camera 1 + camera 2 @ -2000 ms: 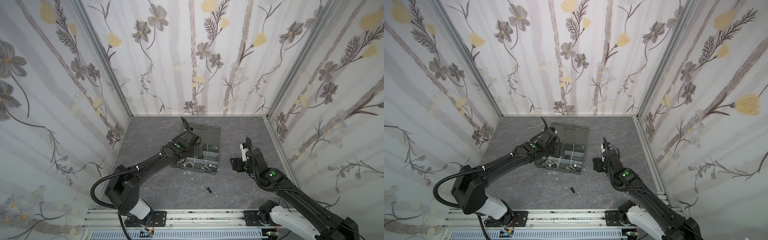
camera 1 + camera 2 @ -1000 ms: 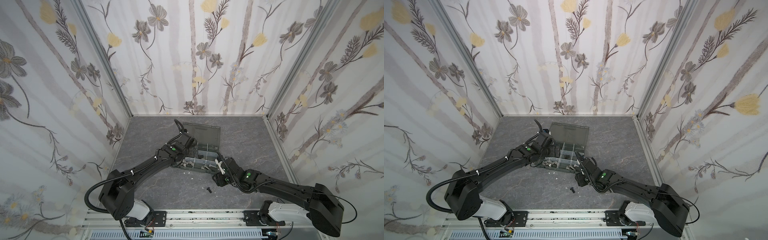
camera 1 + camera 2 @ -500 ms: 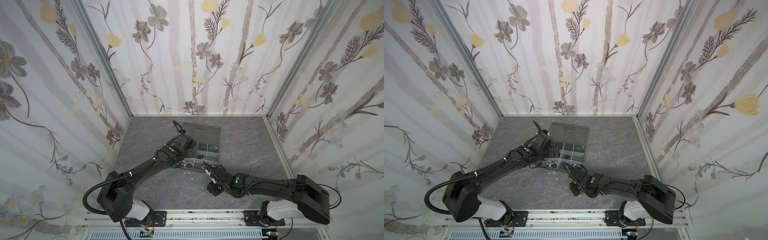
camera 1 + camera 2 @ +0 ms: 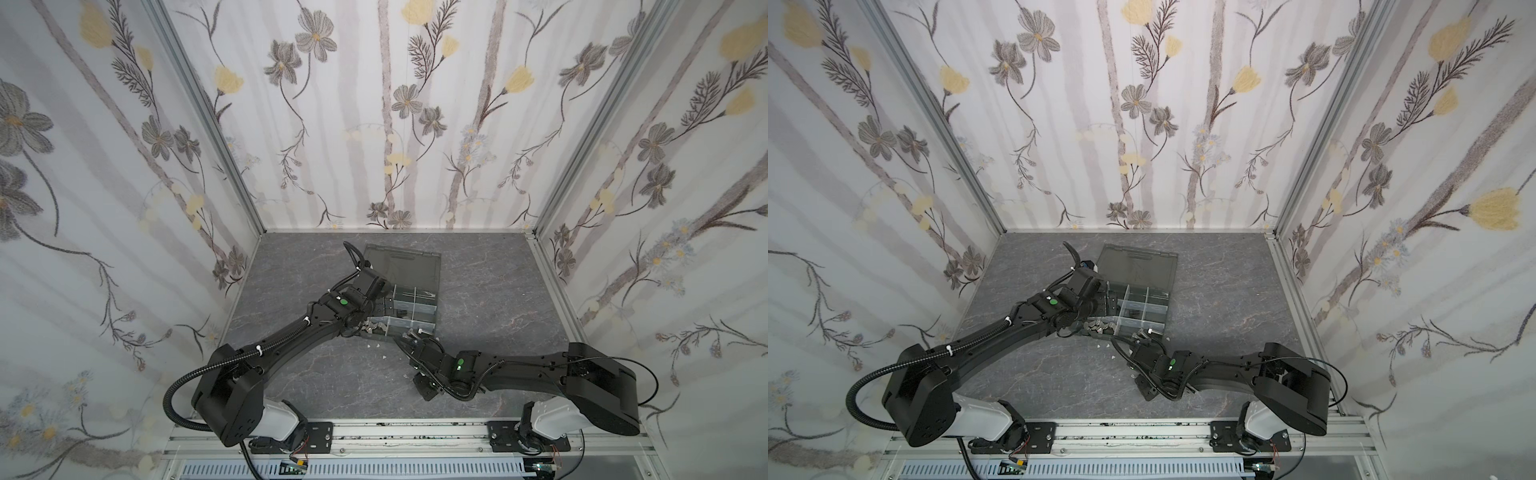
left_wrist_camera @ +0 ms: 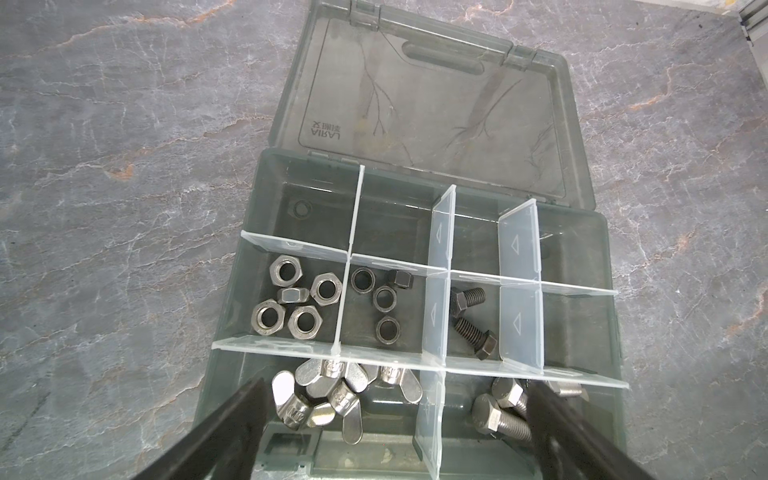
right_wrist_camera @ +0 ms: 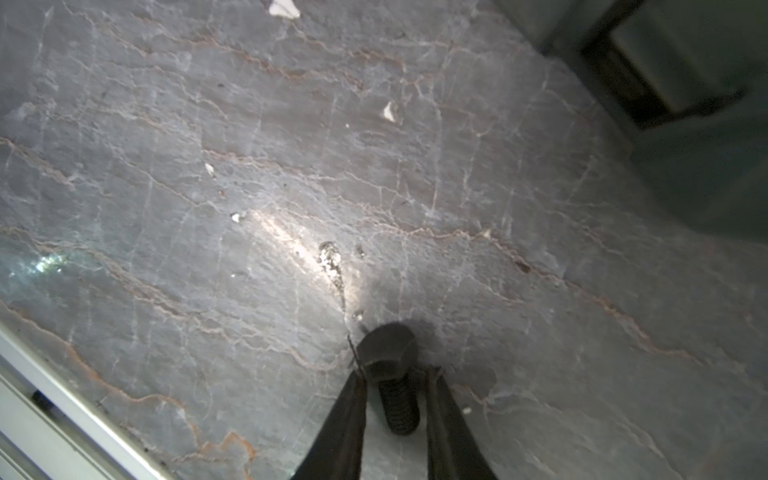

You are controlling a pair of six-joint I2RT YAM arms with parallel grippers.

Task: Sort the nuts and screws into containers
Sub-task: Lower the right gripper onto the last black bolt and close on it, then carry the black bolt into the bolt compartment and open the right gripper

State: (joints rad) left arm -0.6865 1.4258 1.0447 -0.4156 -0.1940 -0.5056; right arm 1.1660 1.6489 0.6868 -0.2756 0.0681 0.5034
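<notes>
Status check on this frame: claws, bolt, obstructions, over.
Left claw open above organiser box. Right claw astride black bolt on table, grip unconfirmed. Only white flecks nearby.

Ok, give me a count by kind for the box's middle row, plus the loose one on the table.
silver hex nuts: 5
black nuts: 4
black bolts in that row: 2
loose black bolt: 1
Total: 12
</notes>
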